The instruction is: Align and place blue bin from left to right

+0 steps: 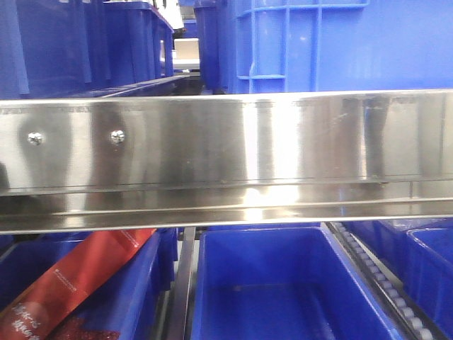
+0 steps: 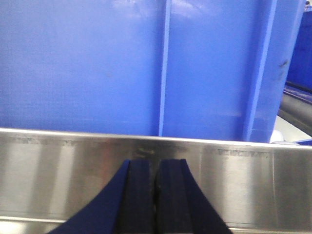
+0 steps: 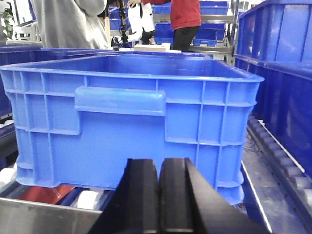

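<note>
**Inspector A:** Position of the blue bin?

**Inspector B:** Directly ahead of the right gripper, standing on the roller track of the rack. Its handled wall faces the jaws square-on, and the long axis of that wall runs across the view, left to right. The bin looks empty.

**Inspector A:** State of the right jaws?

**Inspector B:** Pressed together, nothing between them. They sit low, below the moulded handle and short of the wall; no contact shown.

**Inspector A:** And the left gripper?

**Inspector B:** Jaws likewise pressed together, holding nothing. They point at the steel rail, with a smooth blue crate wall rising just behind it. A vertical rib lies in line with the jaws.

**Inspector A:** Is that wall the same bin?

**Inspector B:** Cannot tell from these views.

**Inspector A:** Which arm is nearer?

**Inspector B:** In my judgement the right arm is the better placed: full sight of the bin's face, centred slightly right of the handle. Any sideways alignment would turn on pushing along that long axis, with the neighbouring crate close on the right.
</note>
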You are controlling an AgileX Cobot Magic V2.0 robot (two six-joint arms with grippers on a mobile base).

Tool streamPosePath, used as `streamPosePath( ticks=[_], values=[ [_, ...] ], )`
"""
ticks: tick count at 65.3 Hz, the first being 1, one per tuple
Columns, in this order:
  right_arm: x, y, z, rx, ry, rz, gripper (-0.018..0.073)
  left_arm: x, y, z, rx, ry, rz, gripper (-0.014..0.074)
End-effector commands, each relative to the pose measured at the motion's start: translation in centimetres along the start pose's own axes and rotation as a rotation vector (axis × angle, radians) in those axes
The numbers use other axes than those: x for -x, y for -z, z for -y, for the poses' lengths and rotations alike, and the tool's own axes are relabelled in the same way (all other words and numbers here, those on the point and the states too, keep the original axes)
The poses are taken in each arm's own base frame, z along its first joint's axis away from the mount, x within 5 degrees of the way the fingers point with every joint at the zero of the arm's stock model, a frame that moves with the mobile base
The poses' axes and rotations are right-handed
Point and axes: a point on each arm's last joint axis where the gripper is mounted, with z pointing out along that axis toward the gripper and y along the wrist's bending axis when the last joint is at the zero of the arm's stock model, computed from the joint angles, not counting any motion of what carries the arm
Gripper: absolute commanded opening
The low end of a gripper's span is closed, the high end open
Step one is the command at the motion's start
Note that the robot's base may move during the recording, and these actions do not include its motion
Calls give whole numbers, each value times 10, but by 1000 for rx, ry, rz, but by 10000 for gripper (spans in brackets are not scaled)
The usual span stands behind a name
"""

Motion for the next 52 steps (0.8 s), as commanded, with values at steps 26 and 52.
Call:
streamPosePath(
  ticks=[26, 52],
  values=[
    [-82, -18, 12, -201, -22, 26, -79, 2, 1, 0, -7, 1, 21, -15],
    [-113, -22, 15, -230, -33, 38, -79, 2, 1, 0, -7, 1, 21, -15]
  ],
)
